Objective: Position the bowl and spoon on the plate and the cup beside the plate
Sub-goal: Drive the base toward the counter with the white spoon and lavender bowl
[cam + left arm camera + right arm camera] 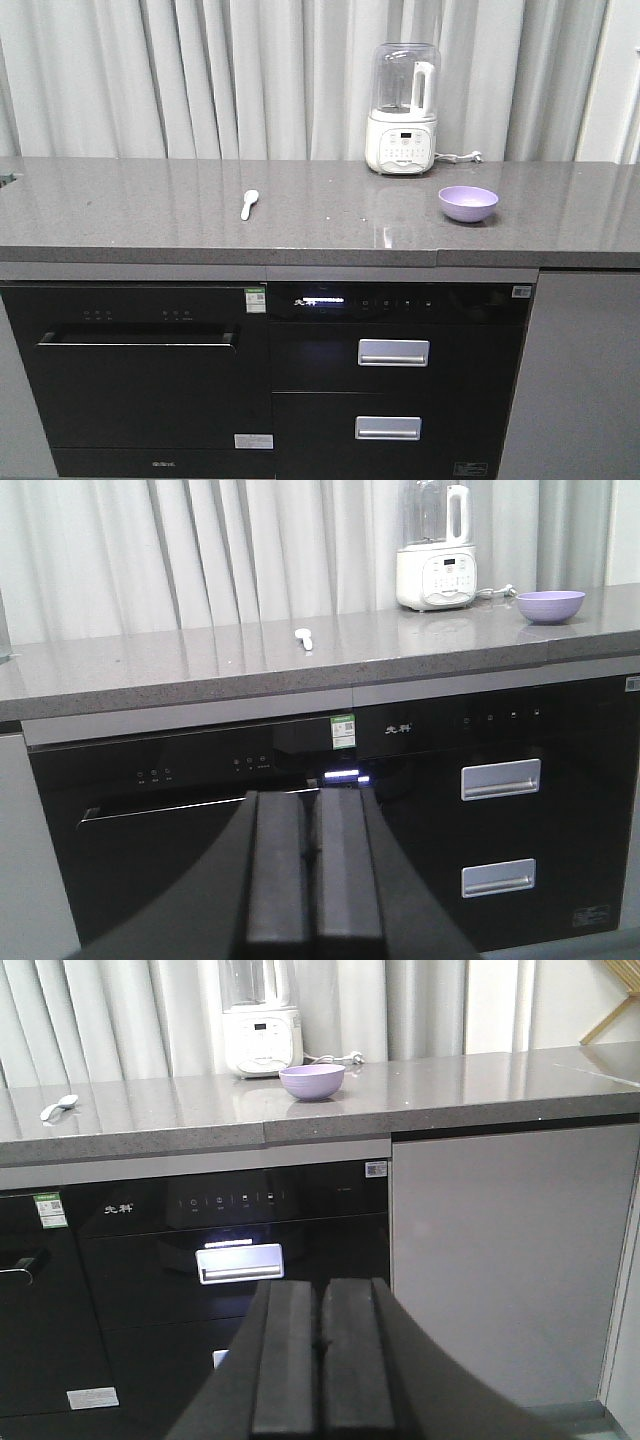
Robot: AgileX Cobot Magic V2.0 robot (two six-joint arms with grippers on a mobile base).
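Grey polished bench (pixel 150 215): bowl (pixel 468 203) looks light so I'd pinch its rim, flat little spoon (pixel 249 204) seems slippery, left hand (pixel 315 880) and right hand (pixel 320 1360) both closed up, empty.

The counter (pixel 150 215) is open from above along its whole front edge; a wide bare stretch runs between the spoon (pixel 249 204) and the bowl (pixel 468 203), and another lies left of the spoon. The blender (pixel 402 110) stands tall at the back, just behind and left of the bowl — it crowds any reach from that side; its cord (pixel 462 157) trails along the back edge behind the bowl. The curtain (pixel 200 80) closes off the rear; right of the bowl the surface is bare — room for a side approach.
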